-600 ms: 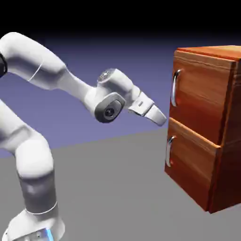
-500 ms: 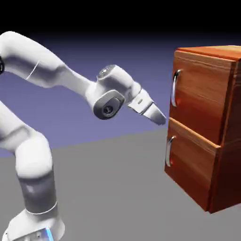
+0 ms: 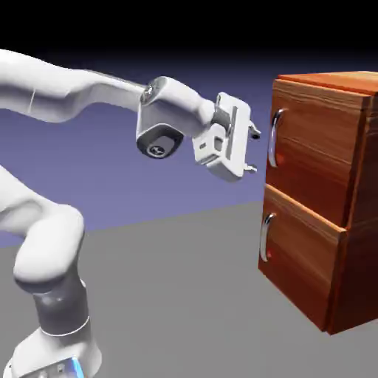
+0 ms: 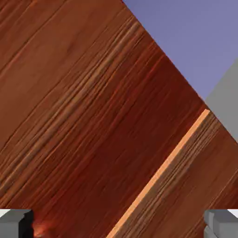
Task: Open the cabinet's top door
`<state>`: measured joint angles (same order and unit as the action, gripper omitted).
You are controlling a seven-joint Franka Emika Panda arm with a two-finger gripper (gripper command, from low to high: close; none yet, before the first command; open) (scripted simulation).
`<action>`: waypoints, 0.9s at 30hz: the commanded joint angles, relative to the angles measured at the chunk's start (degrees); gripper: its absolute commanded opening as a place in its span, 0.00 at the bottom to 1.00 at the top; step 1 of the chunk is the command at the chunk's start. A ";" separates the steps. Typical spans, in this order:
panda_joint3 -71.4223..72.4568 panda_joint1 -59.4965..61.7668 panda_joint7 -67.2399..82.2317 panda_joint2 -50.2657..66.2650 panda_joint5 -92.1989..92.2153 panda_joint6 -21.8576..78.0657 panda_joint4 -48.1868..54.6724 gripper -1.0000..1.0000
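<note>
The white two-finger gripper, fingers spread wide and holding nothing, hangs at one o'clock in the exterior view, just left of the glossy reddish wood-grain top door at two o'clock. An open gap separates its fingertips from the door's curved silver handle. Below, a pale edge tops the matching lower panel.

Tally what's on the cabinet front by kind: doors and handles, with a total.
Doors: 2, the top door and the lower door, both reddish wood-grain
Handles: 2, the upper handle and the lower handle, both curved and silver
Total: 4
</note>
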<state>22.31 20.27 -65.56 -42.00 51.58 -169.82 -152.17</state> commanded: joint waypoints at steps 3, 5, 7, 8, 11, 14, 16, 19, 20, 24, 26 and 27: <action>3.24 3.04 -3.35 -1.35 7.48 0.61 1.28 0.50; 5.39 5.06 -5.58 -2.26 12.46 1.01 2.13 0.50; 7.55 7.09 -7.82 -3.16 17.45 1.42 2.99 0.50; 8.62 8.10 -8.93 -3.61 19.94 1.62 3.41 0.50; 11.86 11.14 -12.28 -4.96 27.42 2.22 4.69 0.50; 15.09 14.18 -15.63 -6.32 34.89 2.83 5.97 0.50; 17.25 16.20 -17.86 -7.22 39.88 3.23 6.82 0.50; 20.48 19.24 -21.21 -8.57 47.36 3.84 8.10 0.50; 21.56 20.26 -22.33 -9.02 49.85 4.04 8.53 0.50; 25.87 24.31 -26.79 -10.83 59.82 4.85 10.24 0.50; 28.03 26.33 -29.03 -11.73 64.80 5.26 11.09 0.50; 29.10 27.34 -30.14 -12.18 67.29 5.46 11.52 0.50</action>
<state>51.41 47.62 -95.70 -54.18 118.87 -164.37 -140.66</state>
